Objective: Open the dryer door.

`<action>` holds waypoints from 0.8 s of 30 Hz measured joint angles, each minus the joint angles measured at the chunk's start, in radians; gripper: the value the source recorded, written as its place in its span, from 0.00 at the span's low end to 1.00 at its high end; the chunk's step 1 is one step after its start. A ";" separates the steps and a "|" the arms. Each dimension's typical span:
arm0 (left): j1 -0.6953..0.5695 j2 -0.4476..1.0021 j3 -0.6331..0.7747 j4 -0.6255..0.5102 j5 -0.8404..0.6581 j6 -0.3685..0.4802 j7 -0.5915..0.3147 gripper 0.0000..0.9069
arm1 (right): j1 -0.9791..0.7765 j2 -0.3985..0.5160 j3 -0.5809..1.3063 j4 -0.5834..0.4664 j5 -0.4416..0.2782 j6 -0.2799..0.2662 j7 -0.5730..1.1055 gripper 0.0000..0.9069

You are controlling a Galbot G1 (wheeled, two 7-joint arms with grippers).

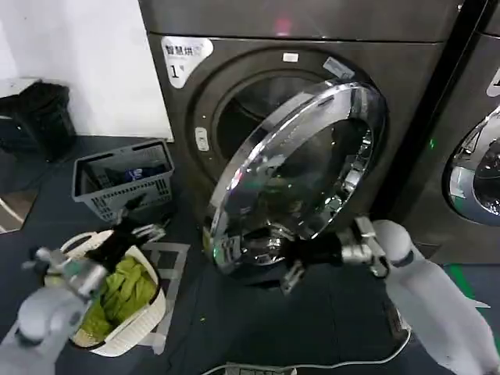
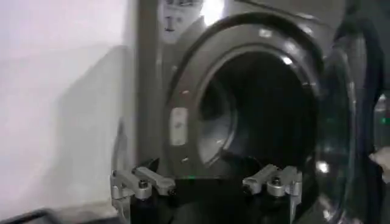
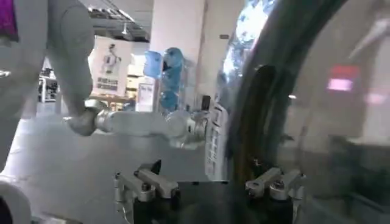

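Observation:
The dryer (image 1: pixel 406 86), dark grey with a white "1" label (image 1: pixel 184 56), fills the back of the head view. Its dryer door (image 1: pixel 301 176), chrome rim around dark glass, stands swung partly out, and the drum opening (image 2: pixel 262 109) shows behind it. My right gripper (image 1: pixel 291 269) is at the door's lower rim, open. In the right wrist view the door rim (image 3: pixel 256 115) runs edge-on between the spread fingers of that gripper (image 3: pixel 210 185). My left gripper (image 1: pixel 144 219) hangs open over the white basket, facing the drum, with nothing between its fingers (image 2: pixel 143 182).
A white basket (image 1: pixel 148 320) of green clothes sits on the floor at front left. A grey plastic crate (image 1: pixel 94 199) stands behind it. A neighbouring machine with a chrome door (image 1: pixel 473 168) is at the right. A cable (image 1: pixel 328 363) lies on the dark floor.

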 joint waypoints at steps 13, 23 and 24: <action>-0.365 0.039 0.406 0.130 -0.060 0.037 0.118 1.00 | -0.202 -0.097 0.494 -0.142 -0.106 -0.003 0.068 1.00; -0.499 0.023 0.595 0.134 -0.088 0.066 0.180 1.00 | -0.374 -0.027 0.915 -0.144 -0.173 -0.032 0.508 1.00; -0.505 0.018 0.608 0.128 -0.086 0.067 0.183 1.00 | -0.396 -0.012 0.956 -0.127 -0.181 -0.043 0.566 1.00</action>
